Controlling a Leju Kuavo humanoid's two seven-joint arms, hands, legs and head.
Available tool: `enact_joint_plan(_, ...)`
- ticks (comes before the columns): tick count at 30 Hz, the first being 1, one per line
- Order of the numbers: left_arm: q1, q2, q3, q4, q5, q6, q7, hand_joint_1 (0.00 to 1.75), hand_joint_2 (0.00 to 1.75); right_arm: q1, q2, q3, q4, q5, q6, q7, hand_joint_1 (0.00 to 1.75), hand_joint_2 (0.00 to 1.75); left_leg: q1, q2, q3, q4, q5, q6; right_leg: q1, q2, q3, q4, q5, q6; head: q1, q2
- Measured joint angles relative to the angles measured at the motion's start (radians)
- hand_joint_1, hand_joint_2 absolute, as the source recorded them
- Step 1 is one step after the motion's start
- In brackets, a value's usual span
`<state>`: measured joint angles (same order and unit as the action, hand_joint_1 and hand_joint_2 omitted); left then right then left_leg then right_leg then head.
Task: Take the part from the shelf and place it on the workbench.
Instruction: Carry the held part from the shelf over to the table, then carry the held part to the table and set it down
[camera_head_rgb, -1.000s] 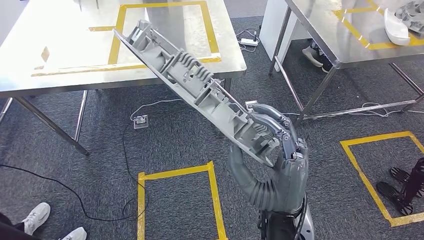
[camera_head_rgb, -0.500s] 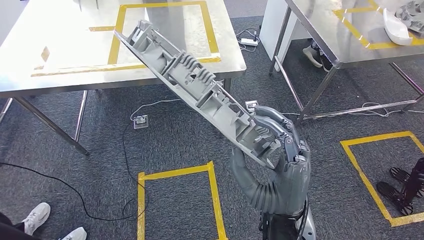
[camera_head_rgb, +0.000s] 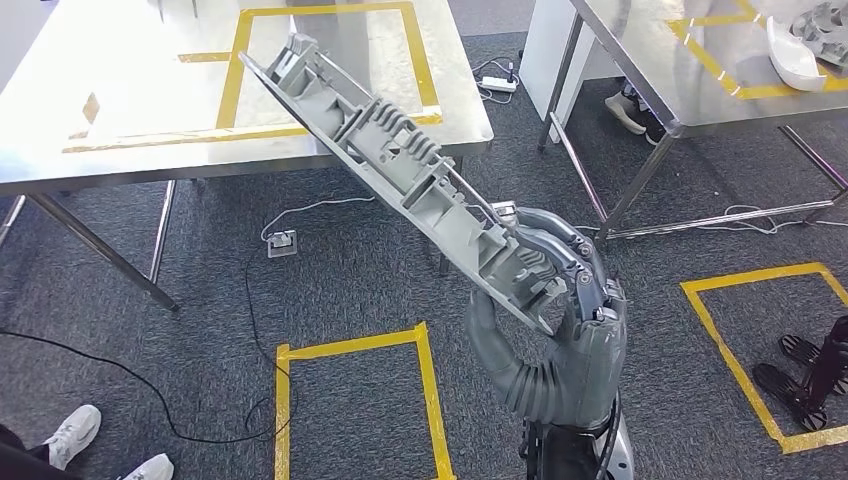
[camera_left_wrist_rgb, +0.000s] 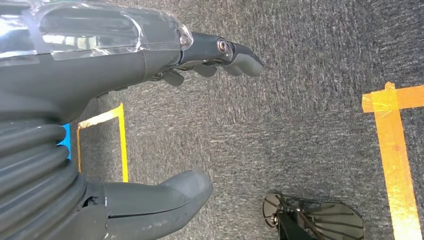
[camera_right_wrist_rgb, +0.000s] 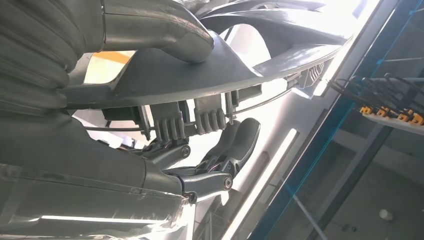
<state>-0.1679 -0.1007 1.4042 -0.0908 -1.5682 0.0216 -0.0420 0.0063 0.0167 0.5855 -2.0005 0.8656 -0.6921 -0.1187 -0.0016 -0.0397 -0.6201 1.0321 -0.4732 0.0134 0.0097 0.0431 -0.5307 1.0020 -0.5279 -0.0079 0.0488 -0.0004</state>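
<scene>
Fingers (camera_head_rgb: 560, 262) of the right hand (camera_head_rgb: 560, 330) wrap one end of the long grey part (camera_head_rgb: 400, 165), tilting it toward eleven o'clock over the table (camera_head_rgb: 120, 100), apparently for carrying. Left hand (camera_left_wrist_rgb: 150, 125) hangs with its fingers apart, holding nothing.

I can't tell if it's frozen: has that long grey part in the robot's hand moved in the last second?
Yes. The grey part, held by the right hand, has swung right: its far tip sits further along the workbench, nearer the yellow tape rectangle's middle.
</scene>
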Motion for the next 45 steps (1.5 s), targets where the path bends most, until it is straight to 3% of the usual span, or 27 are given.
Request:
enact_joint_plan(14,0.000,0.000,-0.009,0.000,0.000,0.000,0.000,0.00,1.75,0.000,0.002,-0.001,0.000,0.000,0.000,-0.008,1.75,1.75,0.000,0.000,0.000,0.000,0.000,0.000,0.000,0.000,0.000,0.000,0.000,0.000,0.000,0.000)
enact_joint_plan(18,0.000,-0.001,-0.010,0.000,0.000,0.000,0.000,0.00,1.75,0.002,0.006,-0.002,-0.001,-0.002,0.000,-0.012,1.75,1.75,0.003,0.002,0.021,-0.027,0.003,0.016,-0.003,-0.005,0.010,-0.014,-0.004,0.016,-0.002,0.000)
enact_joint_plan(20,0.000,-0.001,-0.010,0.000,0.000,0.000,0.000,0.00,1.75,0.002,0.009,-0.003,-0.003,-0.003,0.000,-0.015,1.75,1.75,0.010,0.007,0.048,-0.056,0.011,0.021,-0.003,-0.019,-0.012,0.047,-0.039,0.026,0.004,0.000)
enact_joint_plan(22,0.001,0.000,-0.010,0.000,0.000,0.000,0.000,0.00,1.75,0.001,0.009,-0.003,-0.002,-0.005,0.000,-0.018,1.75,1.75,0.011,0.015,0.061,-0.062,0.007,0.020,-0.011,-0.032,-0.081,0.175,-0.093,0.036,0.011,0.000)
enact_joint_plan(23,0.001,0.000,-0.010,0.000,0.000,0.000,0.000,0.00,1.75,0.003,0.009,-0.003,-0.002,-0.006,0.000,-0.018,1.75,1.75,0.012,0.018,0.065,-0.062,0.003,0.017,-0.016,-0.034,-0.113,0.224,-0.105,0.041,0.013,0.000)
enact_joint_plan(24,0.001,0.000,-0.011,0.000,0.000,0.000,0.000,0.00,1.75,0.006,0.009,-0.003,-0.001,-0.006,0.000,-0.018,1.75,1.75,0.012,0.020,0.070,-0.061,-0.002,0.014,-0.021,-0.036,-0.130,0.242,-0.097,0.045,0.013,0.000)
enact_joint_plan(25,0.001,0.000,-0.011,0.000,0.000,0.000,0.000,0.00,1.75,0.008,0.009,-0.003,-0.001,-0.006,0.000,-0.018,1.75,1.75,0.014,0.021,0.077,-0.060,-0.007,0.009,-0.026,-0.037,-0.128,0.222,-0.068,0.048,0.013,0.000)
enact_joint_plan(27,0.001,0.000,-0.011,0.000,0.000,0.000,0.000,0.00,1.75,0.010,0.009,-0.004,0.000,-0.006,0.000,-0.018,1.75,1.75,0.018,0.019,0.089,-0.057,-0.021,-0.005,-0.034,-0.031,-0.081,0.101,0.014,0.055,0.015,0.000)
enact_joint_plan(29,-0.001,0.001,-0.011,0.000,0.000,0.000,0.000,0.00,1.75,0.011,0.009,-0.004,0.000,-0.006,0.000,-0.019,1.75,1.75,0.019,0.015,0.092,-0.050,-0.033,-0.019,-0.037,-0.019,-0.038,0.006,0.052,0.050,0.016,0.000)
enact_joint_plan(32,-0.002,0.002,-0.014,0.000,0.000,0.000,-0.001,0.00,1.75,0.013,0.011,-0.006,0.000,-0.006,0.000,-0.019,1.75,1.75,0.022,0.005,0.093,-0.050,-0.041,-0.037,-0.031,-0.024,-0.029,-0.007,0.044,0.025,0.007,0.000)
enact_joint_plan(34,-0.003,0.002,-0.015,0.000,0.000,0.000,-0.003,0.00,1.75,0.012,0.014,-0.008,-0.001,-0.006,0.000,-0.019,1.75,1.75,0.023,0.019,0.083,-0.021,-0.059,-0.047,-0.031,-0.036,-0.020,-0.010,0.038,0.009,-0.002,0.000)
enact_joint_plan(36,-0.003,0.002,-0.016,0.000,0.000,0.000,-0.005,0.00,1.75,0.011,0.019,-0.012,-0.002,-0.006,0.000,-0.019,1.75,1.75,0.023,0.041,0.027,0.086,-0.103,-0.053,-0.030,-0.049,-0.007,-0.012,0.029,-0.004,-0.014,0.000)
enact_joint_plan(38,-0.001,0.002,-0.016,0.000,0.000,0.000,-0.006,0.00,1.75,0.011,0.021,-0.015,-0.002,-0.006,0.000,-0.019,1.75,1.75,0.023,0.043,-0.060,0.222,-0.140,-0.053,-0.027,-0.058,0.004,-0.012,0.018,-0.009,-0.021,0.000)
enact_joint_plan(39,0.001,0.003,-0.016,0.000,0.000,0.000,-0.006,0.00,1.75,0.011,0.021,-0.017,-0.002,-0.006,0.000,-0.019,1.75,1.75,0.023,0.043,-0.089,0.255,-0.134,-0.052,-0.026,-0.060,0.011,-0.012,0.010,-0.009,-0.022,0.000)
enact_joint_plan(40,0.002,0.004,-0.016,0.000,0.000,0.000,-0.006,0.00,1.75,0.011,0.021,-0.018,-0.002,-0.006,0.000,-0.019,1.75,1.75,0.022,0.043,-0.101,0.251,-0.107,-0.049,-0.025,-0.061,0.021,-0.012,0.002,-0.007,-0.023,0.000)
enact_joint_plan(43,0.004,0.006,-0.017,0.000,0.000,0.000,-0.007,0.00,1.75,0.009,0.022,-0.019,-0.002,-0.006,0.000,-0.019,1.75,1.75,0.015,0.052,-0.050,0.088,0.023,-0.034,-0.023,-0.063,0.059,-0.013,-0.028,0.002,-0.030,0.000)
enact_joint_plan(44,0.004,0.007,-0.017,0.000,0.000,0.000,-0.007,0.00,1.75,0.008,0.023,-0.020,-0.002,-0.006,0.000,-0.019,1.75,1.75,0.012,0.058,-0.030,0.043,0.038,-0.028,-0.022,-0.063,0.067,-0.014,-0.036,0.008,-0.033,0.000)
enact_joint_plan(45,0.003,0.007,-0.017,0.000,0.000,0.000,-0.007,0.00,1.75,0.006,0.024,-0.020,-0.002,-0.006,-0.001,-0.019,1.75,1.75,0.008,0.062,-0.019,0.021,0.033,-0.023,-0.020,-0.064,0.070,-0.015,-0.042,0.014,-0.036,0.000)
